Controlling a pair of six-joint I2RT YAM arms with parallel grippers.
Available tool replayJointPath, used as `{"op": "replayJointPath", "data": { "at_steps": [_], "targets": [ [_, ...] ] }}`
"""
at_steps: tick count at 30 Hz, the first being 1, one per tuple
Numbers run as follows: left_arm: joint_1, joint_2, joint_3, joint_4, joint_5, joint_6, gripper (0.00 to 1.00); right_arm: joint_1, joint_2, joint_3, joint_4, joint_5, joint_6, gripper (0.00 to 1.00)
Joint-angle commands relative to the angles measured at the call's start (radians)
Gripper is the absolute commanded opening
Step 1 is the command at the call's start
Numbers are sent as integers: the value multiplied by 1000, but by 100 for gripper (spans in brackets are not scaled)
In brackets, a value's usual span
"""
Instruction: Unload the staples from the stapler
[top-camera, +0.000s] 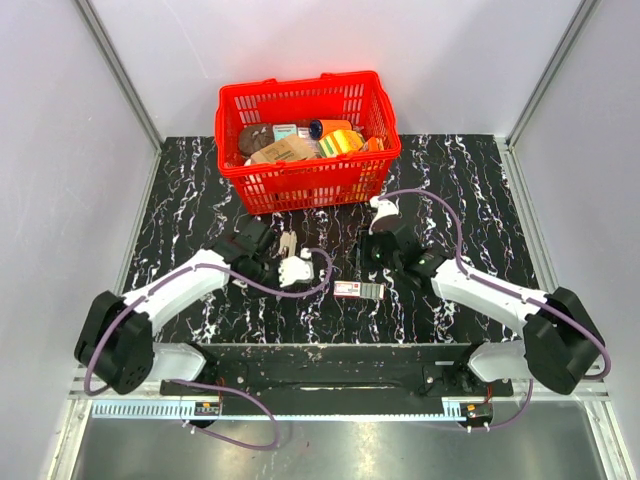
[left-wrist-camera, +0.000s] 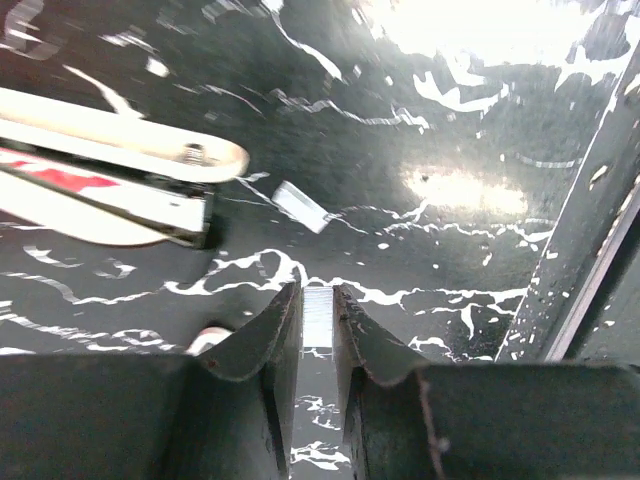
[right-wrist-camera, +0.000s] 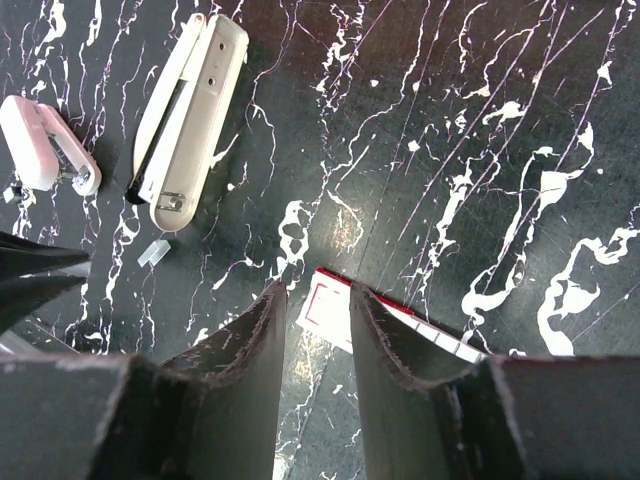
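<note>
Pinching a staple strip (left-wrist-camera: 317, 322) in the left gripper (left-wrist-camera: 317, 291), near the opened cream stapler (left-wrist-camera: 130, 160). Holding the right gripper (right-wrist-camera: 318, 296) slightly spread near a red-white box (top-camera: 358, 290).

Bright overhead glare on table (left-wrist-camera: 460, 190)

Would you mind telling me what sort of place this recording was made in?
Probably a robotics lab test cell: a black marbled table enclosed by plain white panels, a left arm and right arm bolted at its near edge, and a red basket of assorted items.
</note>
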Motion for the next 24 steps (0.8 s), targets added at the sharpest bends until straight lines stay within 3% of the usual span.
{"op": "replayJointPath", "data": {
  "at_steps": [1, 8, 13, 17, 21, 22, 24],
  "targets": [
    [5, -84, 142, -10, 63, -108, 22, -6, -45, 43, 0, -7, 9, 37],
    [91, -114, 371, 110, 327, -405, 23, -6, -143, 45, 84, -133, 11, 50],
    [211, -62, 469, 324, 640, -831, 24, -4, -232, 58, 181, -208, 25, 59],
    [264, -42, 370, 744, 813, -1313, 26, -6, -251, 92, 232, -271, 55, 62],
    [289, -44, 200, 1325, 870, -1799, 29, -6, -241, 111, 314, -334, 110, 63],
    [295, -47, 169, 1418, 864, -1887, 30, -6, -237, 114, 340, -351, 126, 63],
    [298, -61, 161, 1428, 860, -1909, 31, -4, -218, 123, 374, -372, 141, 63]
  ]
}}
